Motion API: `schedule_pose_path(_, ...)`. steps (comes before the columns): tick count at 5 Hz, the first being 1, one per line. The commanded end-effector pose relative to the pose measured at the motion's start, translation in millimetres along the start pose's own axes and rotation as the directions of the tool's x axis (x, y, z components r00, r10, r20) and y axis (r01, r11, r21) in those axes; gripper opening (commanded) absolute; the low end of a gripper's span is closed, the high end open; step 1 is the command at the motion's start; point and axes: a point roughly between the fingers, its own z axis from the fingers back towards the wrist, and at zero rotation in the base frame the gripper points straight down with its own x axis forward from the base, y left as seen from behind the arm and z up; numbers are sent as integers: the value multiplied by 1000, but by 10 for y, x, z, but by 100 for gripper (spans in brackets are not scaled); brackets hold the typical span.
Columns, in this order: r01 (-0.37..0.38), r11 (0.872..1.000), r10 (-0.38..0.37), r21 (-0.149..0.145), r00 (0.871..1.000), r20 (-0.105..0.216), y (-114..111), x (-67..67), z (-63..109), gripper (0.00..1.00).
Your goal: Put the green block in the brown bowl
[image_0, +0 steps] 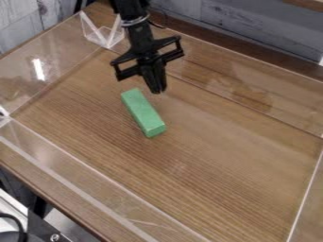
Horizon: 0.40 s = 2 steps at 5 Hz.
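The green block [143,112] lies flat on the wooden table, an elongated light green bar running from upper left to lower right. My black gripper [157,89] hangs just above and behind the block's far end, its fingers pressed together and shut on nothing. It does not touch the block. The brown bowl is out of view.
Clear acrylic walls [38,66] fence the wooden table [214,161] on all sides. A clear plastic piece [101,36] stands at the back left, behind the arm. The table's front edge drops off at the lower left.
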Motion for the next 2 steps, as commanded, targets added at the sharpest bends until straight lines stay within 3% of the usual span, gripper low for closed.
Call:
schedule_pose_path(1, 23, 998, -18, -59, 996, 84, -106, 68, 269, 100)
schedule_pose_path(2, 15, 998, -9, -65, 996, 86, -89, 86, 260, 100)
